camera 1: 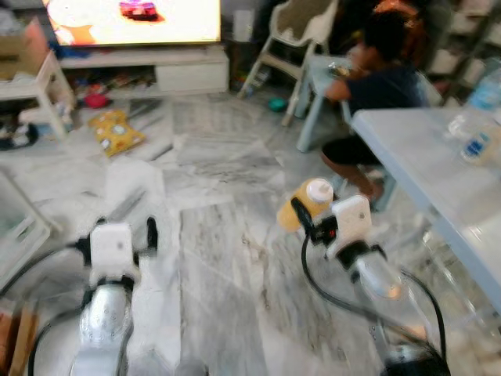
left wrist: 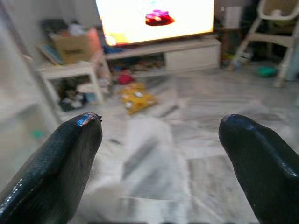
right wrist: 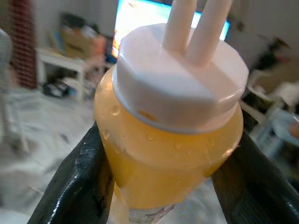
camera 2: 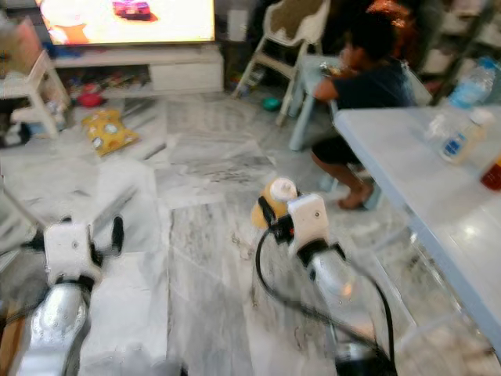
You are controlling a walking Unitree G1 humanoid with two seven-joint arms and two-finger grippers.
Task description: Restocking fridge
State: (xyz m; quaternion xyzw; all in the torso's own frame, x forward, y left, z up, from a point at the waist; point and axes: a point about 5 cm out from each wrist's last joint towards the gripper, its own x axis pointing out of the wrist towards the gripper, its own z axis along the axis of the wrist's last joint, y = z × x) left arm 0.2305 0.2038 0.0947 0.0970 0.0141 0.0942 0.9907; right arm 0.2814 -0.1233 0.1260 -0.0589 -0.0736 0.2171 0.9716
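A bottle of orange juice [camera 1: 305,200] with a white cap [right wrist: 180,79] is held above the marble floor in front of me. My right gripper [camera 1: 301,213] is shut on the bottle, one black finger [right wrist: 79,177] pressing each side of it, with water drops on its neck. My left gripper [camera 1: 149,233] is lower on the left over the floor, open, with nothing between its fingers [left wrist: 60,163]. The picture is blurred.
A pale table [camera 2: 407,164] with water bottles [camera 2: 454,137] stands on my right. A person [camera 1: 376,94] sits at a small table beyond it, beside a highchair [camera 1: 297,31]. A lit TV [camera 1: 133,19], a low cabinet, a white side table [camera 1: 39,86] and a yellow bag [camera 1: 116,130] lie ahead.
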